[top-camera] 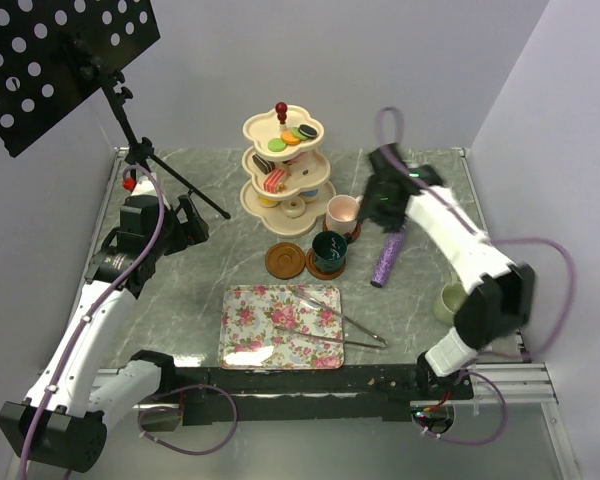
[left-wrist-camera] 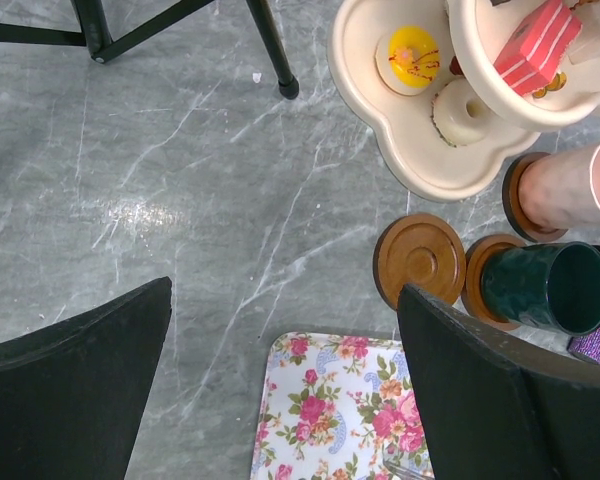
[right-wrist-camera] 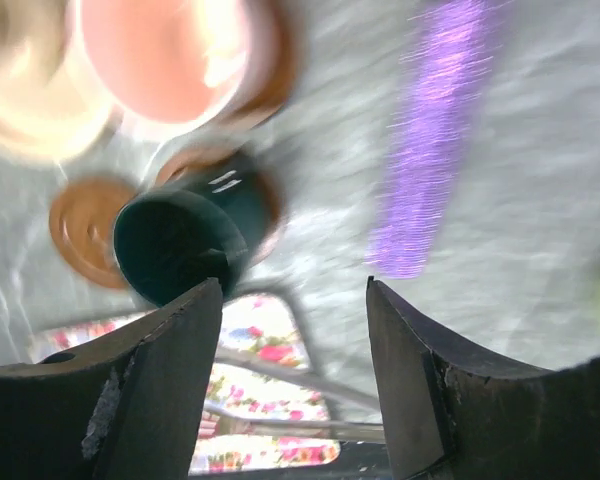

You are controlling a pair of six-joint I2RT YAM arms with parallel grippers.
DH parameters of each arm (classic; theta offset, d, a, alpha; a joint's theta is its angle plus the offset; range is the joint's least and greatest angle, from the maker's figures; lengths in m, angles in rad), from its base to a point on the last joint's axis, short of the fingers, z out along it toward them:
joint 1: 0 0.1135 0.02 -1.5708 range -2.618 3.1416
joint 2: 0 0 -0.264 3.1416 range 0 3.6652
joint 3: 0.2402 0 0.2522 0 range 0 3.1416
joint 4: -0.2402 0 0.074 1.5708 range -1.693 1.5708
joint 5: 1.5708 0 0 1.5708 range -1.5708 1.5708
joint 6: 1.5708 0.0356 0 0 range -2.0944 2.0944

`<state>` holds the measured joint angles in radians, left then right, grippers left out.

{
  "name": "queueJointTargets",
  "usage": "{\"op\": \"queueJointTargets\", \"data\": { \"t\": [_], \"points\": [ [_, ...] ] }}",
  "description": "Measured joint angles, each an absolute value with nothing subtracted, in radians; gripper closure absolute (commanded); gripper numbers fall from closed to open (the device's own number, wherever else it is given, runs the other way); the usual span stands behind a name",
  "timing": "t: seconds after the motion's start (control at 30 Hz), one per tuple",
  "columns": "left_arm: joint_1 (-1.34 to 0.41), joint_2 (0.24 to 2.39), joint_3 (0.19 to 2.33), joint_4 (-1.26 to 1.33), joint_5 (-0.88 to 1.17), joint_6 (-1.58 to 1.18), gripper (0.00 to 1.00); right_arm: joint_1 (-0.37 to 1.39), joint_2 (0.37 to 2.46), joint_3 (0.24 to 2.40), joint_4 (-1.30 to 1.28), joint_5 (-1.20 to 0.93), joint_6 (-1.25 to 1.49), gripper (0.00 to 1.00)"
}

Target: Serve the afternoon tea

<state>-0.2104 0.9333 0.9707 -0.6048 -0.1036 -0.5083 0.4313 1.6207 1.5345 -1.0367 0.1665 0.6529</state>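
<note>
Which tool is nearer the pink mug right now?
Right. The right tool hangs close beside the pink mug; the left tool is well away, beyond the three-tier stand on the mug's other side.

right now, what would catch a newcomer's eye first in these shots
The cream three-tier stand at the back centre, loaded with macarons and a cake slice, draws the eye first. Next come the purple glittery microphone lying to its right and the floral tray with metal tongs near the front edge.

Bright, even; table [left-wrist-camera: 130,212] glare; right wrist view blurred, probably motion.
</note>
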Motion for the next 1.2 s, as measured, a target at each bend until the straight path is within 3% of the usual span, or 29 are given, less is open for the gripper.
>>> {"op": "queueJointTargets", "data": {
  "t": [0.2,0.43,0.6,0.9,1.07,1.13,1.2],
  "points": [
    [-0.210,0.935,0.970,-0.606,-0.103,-0.508,0.00,0.089,1.349,1.374,-1.036,0.163,0.567,0.36],
    [-0.210,0.945,0.970,-0.607,-0.103,-0.504,0.00,-0.256,1.287,1.132,-1.035,0.119,0.477,0.37],
    [-0.210,0.945,0.965,-0.603,-0.103,-0.492,0.00,-0.347,1.286,1.029,-1.028,0.068,0.443,0.37],
    [-0.210,0.945,0.952,-0.603,-0.103,-0.490,0.00,-0.350,1.286,0.923,-0.949,-0.031,0.459,0.42],
    [-0.210,0.945,0.952,-0.603,-0.104,-0.490,0.00,-0.338,1.299,0.860,-0.904,-0.073,0.488,0.74],
    [-0.210,0.945,0.952,-0.603,-0.104,-0.490,0.00,-0.331,1.304,0.850,-0.892,-0.077,0.506,0.98],
    [-0.210,0.945,0.952,-0.603,-0.106,-0.490,0.00,-0.319,1.304,0.850,-0.875,-0.078,0.533,1.00]
  ]
}}
